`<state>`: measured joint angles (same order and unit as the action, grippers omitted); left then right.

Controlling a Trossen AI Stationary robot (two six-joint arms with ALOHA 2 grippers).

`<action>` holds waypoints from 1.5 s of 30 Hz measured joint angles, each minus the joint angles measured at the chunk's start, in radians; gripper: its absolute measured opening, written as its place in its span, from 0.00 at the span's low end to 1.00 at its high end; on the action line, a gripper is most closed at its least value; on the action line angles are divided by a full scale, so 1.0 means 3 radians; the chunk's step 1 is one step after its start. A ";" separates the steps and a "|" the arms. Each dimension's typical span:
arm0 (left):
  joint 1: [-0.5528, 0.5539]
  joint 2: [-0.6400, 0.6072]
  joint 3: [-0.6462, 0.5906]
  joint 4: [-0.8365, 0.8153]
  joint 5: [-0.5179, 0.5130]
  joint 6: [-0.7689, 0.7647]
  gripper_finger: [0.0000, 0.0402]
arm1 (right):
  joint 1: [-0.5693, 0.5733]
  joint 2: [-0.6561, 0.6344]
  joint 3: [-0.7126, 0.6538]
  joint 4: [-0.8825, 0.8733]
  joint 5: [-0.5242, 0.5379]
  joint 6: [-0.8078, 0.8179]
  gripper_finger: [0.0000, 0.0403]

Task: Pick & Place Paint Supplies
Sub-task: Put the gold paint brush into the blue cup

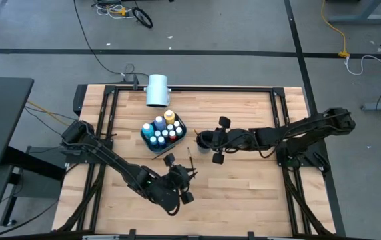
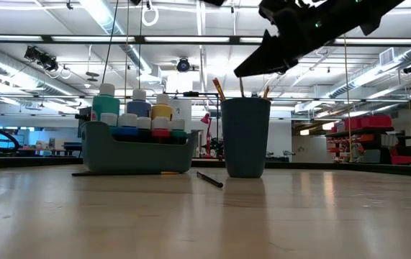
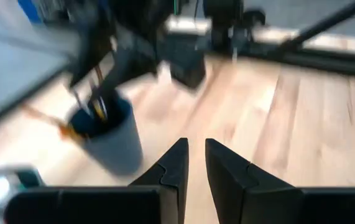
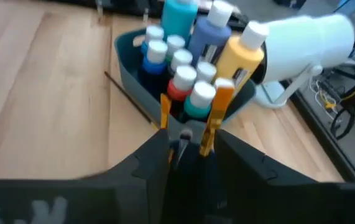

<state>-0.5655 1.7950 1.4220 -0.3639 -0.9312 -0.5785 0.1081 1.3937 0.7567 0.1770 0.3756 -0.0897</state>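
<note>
Hovering over the grey cup (image 1: pixel 203 141), the right gripper (image 4: pixel 188 138) fingers are part open and empty; the orange-handled paintbrushes (image 4: pixel 216 116) stand in the cup. Two dark paintbrushes lie on the worktop (image 1: pixel 243 193). The left gripper (image 3: pixel 196 163) is nearly closed, empty.

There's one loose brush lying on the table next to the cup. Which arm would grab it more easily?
Probably the left. The left end effector is raised beside the loose brush, facing the cup. The right end effector hangs directly above that cup, so it would have to move aside first.
</note>
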 joint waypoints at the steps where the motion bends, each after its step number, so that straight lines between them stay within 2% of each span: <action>1: 0.0001 0.0012 0.0000 -0.0114 0.0071 -0.0158 0.15 | 0.0000 0.0000 0.0000 0.0048 0.0000 -0.0003 0.34; 3: 0.0001 0.0023 -0.0023 -0.0365 0.0210 -0.0459 0.15 | 0.0003 0.0000 0.0000 0.0165 0.0000 -0.0004 0.35; 8: 0.0001 0.0087 -0.0299 -0.0442 0.0481 -0.1013 0.15 | 0.0104 -0.0005 0.0001 0.0458 0.0004 -0.0164 0.36; 16: 0.0001 0.0134 -0.0807 -0.0531 0.0942 -0.1804 0.15 | 0.0486 -0.0005 0.0001 0.0828 -0.0050 -0.0456 0.36; 20: 0.0003 0.0135 -0.0939 -0.0849 0.1268 -0.2147 0.15 | 0.0638 -0.0019 0.0001 0.0901 -0.0467 -0.0457 0.36; 24: -0.0004 0.0135 -0.0951 -0.1393 0.1597 -0.2485 0.13 | 0.0735 -0.0019 0.0001 0.0892 -0.0989 -0.0607 0.36; 27: -0.0022 0.0135 -0.0950 -0.1830 0.1568 -0.2695 0.10 | 0.0789 -0.0019 0.0001 0.0847 -0.1219 -0.0781 0.36; 30: -0.0022 0.0133 -0.0964 -0.2150 0.1409 -0.2934 0.08 | 0.0822 -0.0019 0.0001 0.0847 -0.1221 -0.0815 0.36; 36: 0.0052 0.0131 -0.1169 -0.2128 0.1333 -0.2990 0.11 | 0.0821 -0.0019 0.0001 0.0844 -0.1217 -0.0816 0.36; 40: 0.0159 0.0132 -0.1297 -0.2098 0.1325 -0.2925 0.17 | 0.0821 -0.0019 0.0001 0.0844 -0.1217 -0.0817 0.36; 45: 0.0334 0.0131 -0.1383 -0.1855 0.1344 -0.2570 0.26 | 0.0821 -0.0019 0.0001 0.0844 -0.1217 -0.0818 0.36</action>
<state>-0.4652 1.8343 1.0072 -0.9205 -0.5281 -1.3494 0.3546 1.3880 0.7570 0.4301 0.0105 -0.3351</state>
